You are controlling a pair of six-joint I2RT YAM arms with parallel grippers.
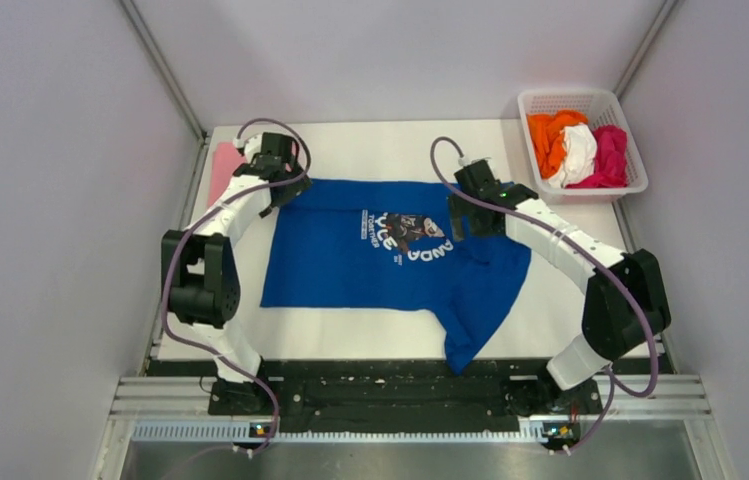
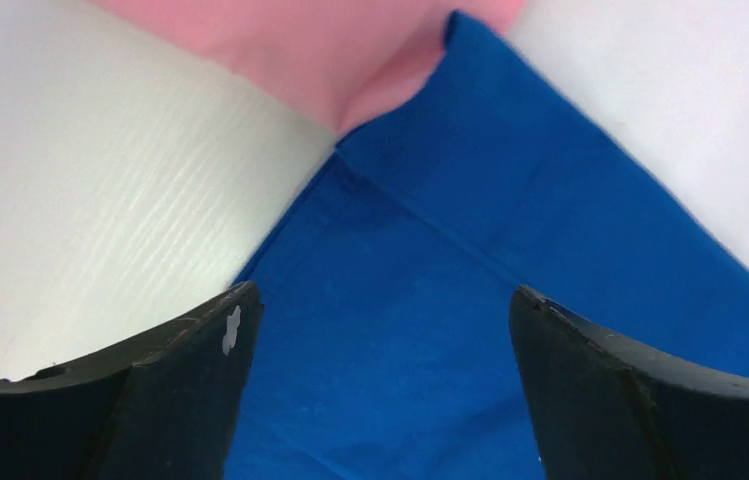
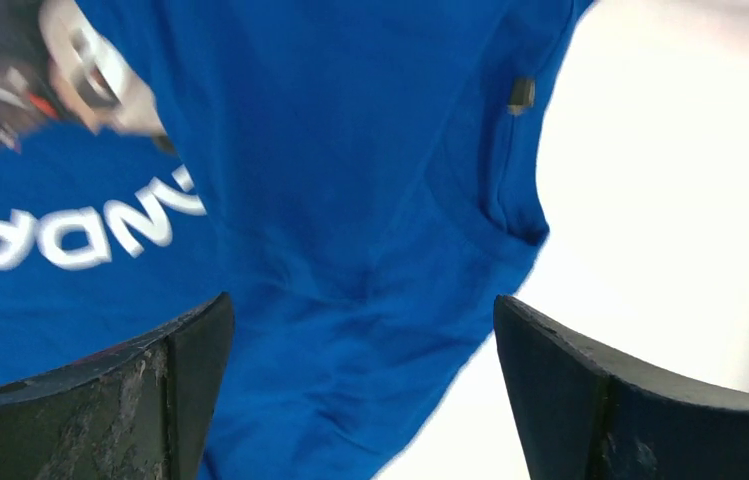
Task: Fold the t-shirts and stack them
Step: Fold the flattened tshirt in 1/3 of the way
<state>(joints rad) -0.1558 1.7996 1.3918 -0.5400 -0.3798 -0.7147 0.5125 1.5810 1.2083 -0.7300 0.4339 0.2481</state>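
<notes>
The blue tee lies print-up across the middle of the white worktop. Its panda print sits a little toward 3 o'clock of centre. One sleeve trails off toward 5 o'clock, almost to the near edge. A light pink tee lies at 10 o'clock, with the blue tee's far corner overlapping it. The orange tee, white tee and magenta tee are bundled in the lattice basket at 2 o'clock.

The left fingers stand wide apart over the blue tee's 10 o'clock corner. There is only flat cloth and a stitched edge below them, and nothing between them. The right fingers are equally wide apart, close above the cloth at 3 o'clock of the print, near a seam and a puckered fold. That view is blurred. Neither arm holds anything.

I judge the step in hand to be the blue tee's folding, with the far side already turned in over the body. The body looks smooth, but the 5 o'clock sleeve is rumpled. Whether the far sleeve lies flat under the right arm I cannot tell.

The next move calls for each arm to pinch a single layer of blue cloth at the near edge. The loose sleeve then needs bringing in over the body before the lengthwise fold.
</notes>
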